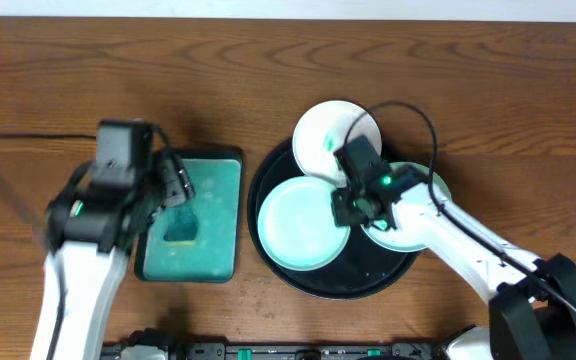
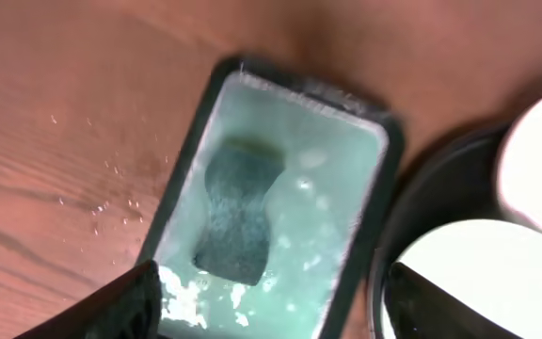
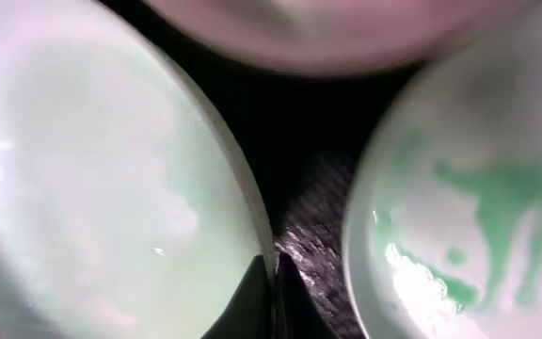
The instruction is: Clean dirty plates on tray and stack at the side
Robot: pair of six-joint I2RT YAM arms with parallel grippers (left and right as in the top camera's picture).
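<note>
- left gripper (image 2: 273, 273): hovers over the sponge tray (image 1: 218, 200) on the left of the table, fingers spread wide, holding nothing.
- sponge (image 2: 238, 212): lies wet in the sponge tray, not picked up.
- black tray (image 1: 353, 280): all three plates sit on it; no stack at the side yet.
- left plate (image 1: 303, 225): plain pale teal, no smears seen, looks clean.
- far plate (image 1: 323, 130): overlaps the tray's far rim, teal smear showing.
- right gripper (image 3: 273, 273): low between the plates, fingers almost together at the left plate's rim; cannot tell if they pinch it.
- right plate (image 3: 459, 217): green smears, dirty.
- Judgement: early stage, cleaning of the other two plates and all stacking left.
</note>
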